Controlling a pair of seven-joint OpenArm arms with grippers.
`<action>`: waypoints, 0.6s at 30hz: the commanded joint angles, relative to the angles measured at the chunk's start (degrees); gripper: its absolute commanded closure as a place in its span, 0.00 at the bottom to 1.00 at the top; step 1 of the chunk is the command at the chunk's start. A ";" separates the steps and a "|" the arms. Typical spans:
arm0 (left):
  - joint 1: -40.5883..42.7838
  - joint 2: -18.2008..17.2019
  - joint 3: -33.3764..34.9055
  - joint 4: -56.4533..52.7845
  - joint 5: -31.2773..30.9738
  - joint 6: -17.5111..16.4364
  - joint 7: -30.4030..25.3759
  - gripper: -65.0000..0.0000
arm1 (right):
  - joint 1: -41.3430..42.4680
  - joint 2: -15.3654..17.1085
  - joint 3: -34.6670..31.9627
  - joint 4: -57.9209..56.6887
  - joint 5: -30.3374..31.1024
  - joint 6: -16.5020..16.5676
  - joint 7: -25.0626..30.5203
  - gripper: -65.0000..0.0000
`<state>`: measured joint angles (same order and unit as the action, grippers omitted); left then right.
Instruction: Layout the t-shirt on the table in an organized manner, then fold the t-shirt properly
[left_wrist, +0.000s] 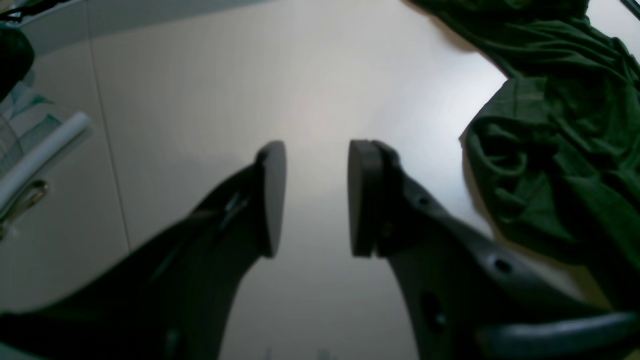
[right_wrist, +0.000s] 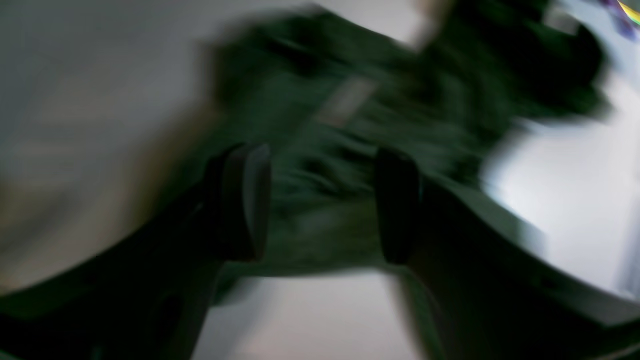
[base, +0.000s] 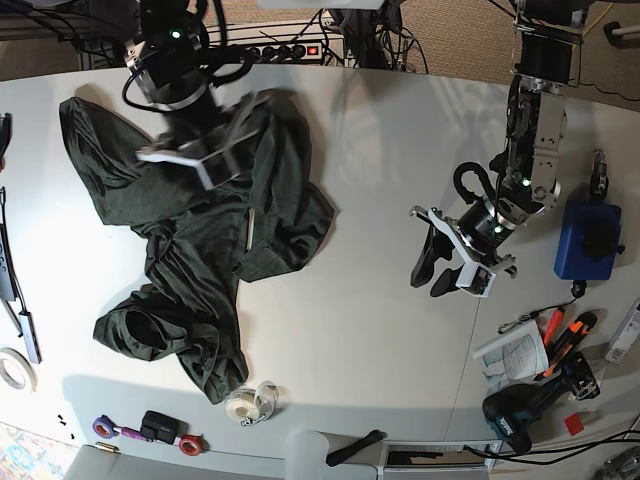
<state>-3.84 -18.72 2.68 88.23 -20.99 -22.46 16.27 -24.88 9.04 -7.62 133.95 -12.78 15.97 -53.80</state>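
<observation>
The dark green t-shirt (base: 200, 250) lies crumpled and spread on the left half of the white table (base: 380, 150). My right gripper (base: 195, 155) hovers over its upper part, blurred by motion. In the right wrist view this gripper (right_wrist: 322, 165) stands open, with the t-shirt (right_wrist: 340, 100) beneath and nothing pinched between its pads. My left gripper (base: 440, 272) is far off to the right over bare table. Seen from the left wrist, that gripper (left_wrist: 317, 170) is open and empty, and the t-shirt (left_wrist: 565, 150) lies to its right.
A blue pouch (base: 590, 235) sits near the right edge, with hand tools (base: 555, 345) and a drill (base: 520, 410) below it. A tape roll (base: 250, 400) lies by the front edge, just below the shirt. More small items line the left edge (base: 12, 300).
</observation>
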 joint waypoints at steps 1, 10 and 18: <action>-0.85 -0.33 -0.17 1.01 -1.03 -0.07 -1.68 0.66 | 0.28 0.20 1.11 1.05 -2.36 -2.29 2.12 0.50; 0.81 0.02 -0.17 1.01 -6.54 -8.74 0.48 0.66 | 0.26 0.17 20.00 1.05 2.60 -3.63 3.50 0.50; 1.66 0.13 -0.17 1.01 -10.82 -15.28 10.01 0.66 | 2.05 0.22 30.12 -8.63 10.88 0.09 4.52 0.50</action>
<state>-1.39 -18.31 2.68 88.23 -30.57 -37.30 27.66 -22.90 8.73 22.13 123.83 -1.48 16.67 -50.83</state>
